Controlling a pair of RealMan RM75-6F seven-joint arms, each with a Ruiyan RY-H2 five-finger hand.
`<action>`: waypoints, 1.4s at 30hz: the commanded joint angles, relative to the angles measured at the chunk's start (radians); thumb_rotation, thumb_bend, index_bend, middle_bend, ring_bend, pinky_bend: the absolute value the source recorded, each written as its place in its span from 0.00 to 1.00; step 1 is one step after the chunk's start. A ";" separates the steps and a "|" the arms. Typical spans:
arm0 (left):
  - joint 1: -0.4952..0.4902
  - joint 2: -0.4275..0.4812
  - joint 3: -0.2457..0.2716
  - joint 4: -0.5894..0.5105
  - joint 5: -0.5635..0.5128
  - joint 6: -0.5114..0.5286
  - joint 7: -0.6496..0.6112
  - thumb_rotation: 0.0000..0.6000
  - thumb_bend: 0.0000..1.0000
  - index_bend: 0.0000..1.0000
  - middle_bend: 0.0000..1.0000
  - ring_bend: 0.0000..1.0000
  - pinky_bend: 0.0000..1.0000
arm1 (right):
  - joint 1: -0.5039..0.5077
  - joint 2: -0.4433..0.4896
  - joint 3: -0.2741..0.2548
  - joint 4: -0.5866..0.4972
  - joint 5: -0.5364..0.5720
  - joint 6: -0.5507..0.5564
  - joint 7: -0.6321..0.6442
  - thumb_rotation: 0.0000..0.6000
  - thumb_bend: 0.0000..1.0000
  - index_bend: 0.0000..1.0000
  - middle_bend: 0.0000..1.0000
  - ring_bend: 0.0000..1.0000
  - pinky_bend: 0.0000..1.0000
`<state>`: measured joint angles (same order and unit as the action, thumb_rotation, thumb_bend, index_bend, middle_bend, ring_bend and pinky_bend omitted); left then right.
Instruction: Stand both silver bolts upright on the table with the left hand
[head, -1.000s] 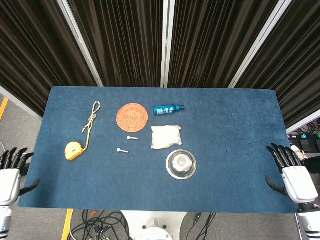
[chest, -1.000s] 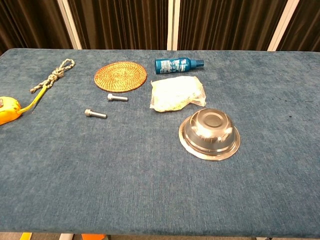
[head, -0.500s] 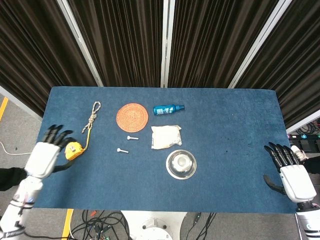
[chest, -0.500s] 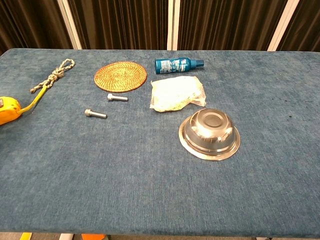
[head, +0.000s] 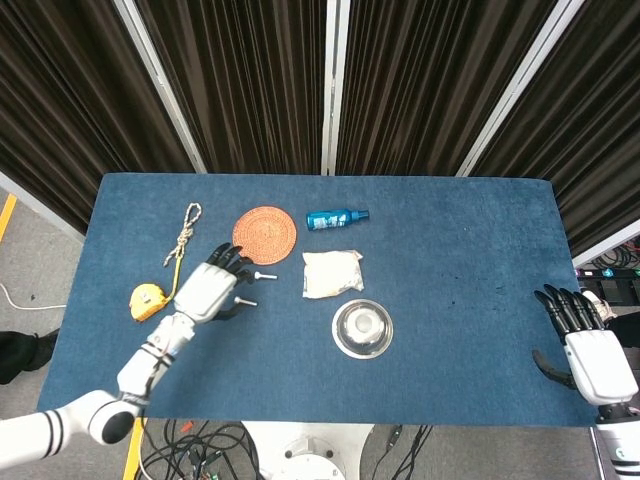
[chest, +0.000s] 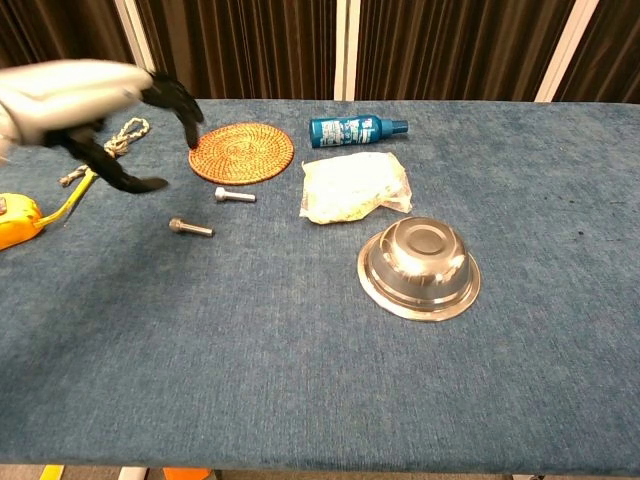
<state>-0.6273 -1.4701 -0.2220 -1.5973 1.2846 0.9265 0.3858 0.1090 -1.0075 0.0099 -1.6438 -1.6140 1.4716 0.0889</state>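
Observation:
Two silver bolts lie flat on the blue table. The far bolt lies just in front of the woven mat. The near bolt lies a little closer and to the left. My left hand hovers above the table just left of both bolts, fingers spread, holding nothing. Its fingertips reach close to the far bolt in the head view. My right hand stays open at the table's right edge, far from the bolts.
A round woven mat, a blue bottle on its side, a clear plastic bag and an upturned steel bowl sit mid-table. A yellow tape measure and a knotted rope lie at the left.
My left hand has swept in from the table's left edge to just beside the two bolts. The bolts and the right hand have not moved.

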 joint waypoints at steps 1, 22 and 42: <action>-0.050 -0.080 0.008 0.059 -0.081 -0.026 0.099 1.00 0.29 0.41 0.19 0.05 0.00 | 0.001 0.000 0.001 0.000 0.006 -0.005 0.000 1.00 0.22 0.00 0.05 0.00 0.00; -0.127 -0.245 0.065 0.181 -0.295 0.056 0.396 1.00 0.32 0.49 0.19 0.05 0.00 | 0.003 -0.005 0.001 0.015 0.017 -0.019 0.013 1.00 0.22 0.00 0.05 0.00 0.00; -0.151 -0.266 0.072 0.214 -0.355 0.052 0.356 1.00 0.38 0.52 0.19 0.05 0.00 | -0.001 -0.005 0.000 0.020 0.022 -0.021 0.019 1.00 0.22 0.00 0.06 0.00 0.00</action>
<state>-0.7785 -1.7352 -0.1487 -1.3831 0.9273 0.9748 0.7497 0.1081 -1.0127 0.0101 -1.6241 -1.5922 1.4505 0.1074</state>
